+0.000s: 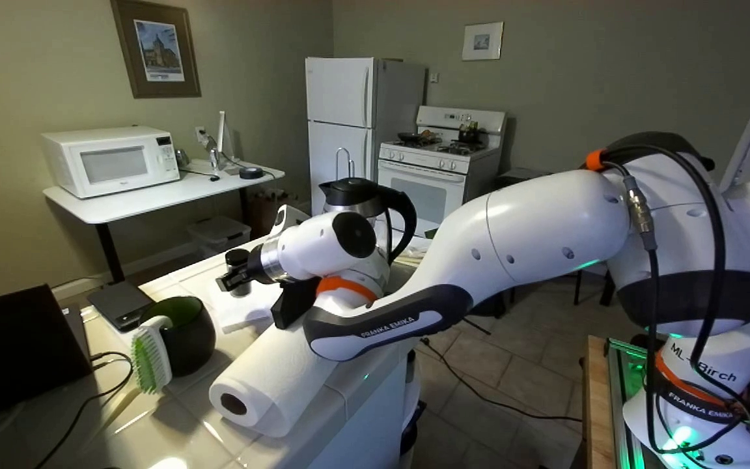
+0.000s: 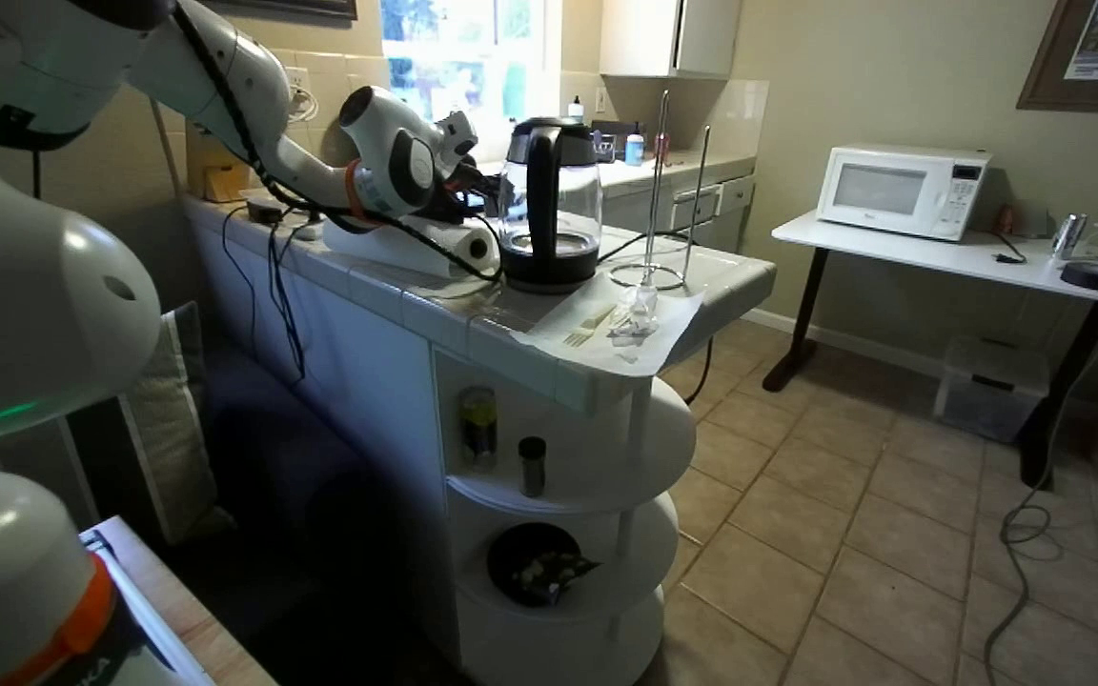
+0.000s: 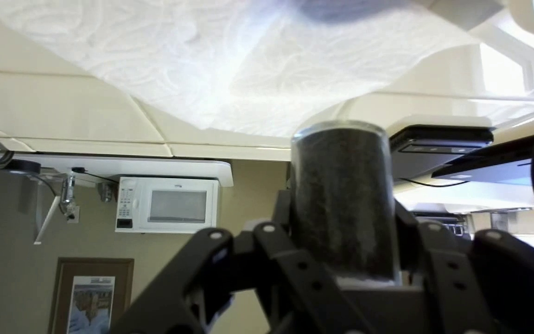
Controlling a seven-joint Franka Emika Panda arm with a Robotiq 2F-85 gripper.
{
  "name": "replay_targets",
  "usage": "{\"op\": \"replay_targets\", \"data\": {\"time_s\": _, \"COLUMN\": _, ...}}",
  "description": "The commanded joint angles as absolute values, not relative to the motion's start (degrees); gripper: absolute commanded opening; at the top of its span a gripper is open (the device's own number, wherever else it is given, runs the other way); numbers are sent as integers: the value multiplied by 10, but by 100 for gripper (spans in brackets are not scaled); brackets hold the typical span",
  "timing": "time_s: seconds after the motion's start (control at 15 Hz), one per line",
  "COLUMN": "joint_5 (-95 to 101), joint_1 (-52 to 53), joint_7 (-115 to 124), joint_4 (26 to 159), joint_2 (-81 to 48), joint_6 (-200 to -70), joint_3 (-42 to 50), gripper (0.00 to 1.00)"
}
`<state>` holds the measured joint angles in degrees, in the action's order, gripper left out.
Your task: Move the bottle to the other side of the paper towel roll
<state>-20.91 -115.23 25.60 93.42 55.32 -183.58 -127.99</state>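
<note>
Over the bench [image 1: 186, 410], near the paper towel roll [image 1: 277, 381] lying on its side, the pincer [image 3: 343, 215] clasps the bottle [image 3: 345, 195] upright by its flanks; the bottle looks raised above the white sheet [image 3: 179, 60], presumably so it can travel without dragging.

The arm [image 1: 547, 215] is glossy white, rounded, with dark panels [image 1: 443, 303], grey caps [image 1: 568, 253] and orange bands [image 1: 347, 286], lettered "FRANKA EMIKA" and "Birch". One of its black cables [image 1: 719, 260] has a metal connector [image 1: 638, 212]. The tool [image 3: 345, 208] is black with pale screws [image 3: 268, 228].
</note>
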Motion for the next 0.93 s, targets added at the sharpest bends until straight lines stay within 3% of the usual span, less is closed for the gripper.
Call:
{"op": "replay_targets", "data": {"time_s": 0.0, "joint_5": -229, "joint_1": -1165, "joint_7": 266, "joint_4": 901, "joint_2": 591, "joint_6": -1799, "joint_3": -1273, "gripper": 22}}
{"op": "replay_targets", "data": {"time_s": 0.73, "joint_5": -234, "joint_1": -1196, "joint_7": 225, "joint_4": 828, "joint_2": 596, "joint_6": -1616, "joint_3": -1286, "gripper": 22}}
{"op": "replay_targets", "data": {"time_s": 0.8, "joint_5": -235, "joint_1": -1197, "joint_7": 224, "joint_4": 823, "joint_2": 598, "joint_6": -1610, "joint_3": -1286, "gripper": 28}}
{"op": "replay_targets", "data": {"time_s": 0.87, "joint_5": -236, "joint_1": -1198, "joint_7": 224, "joint_4": 819, "joint_2": 601, "joint_6": -1606, "joint_3": -1284, "gripper": 66}}
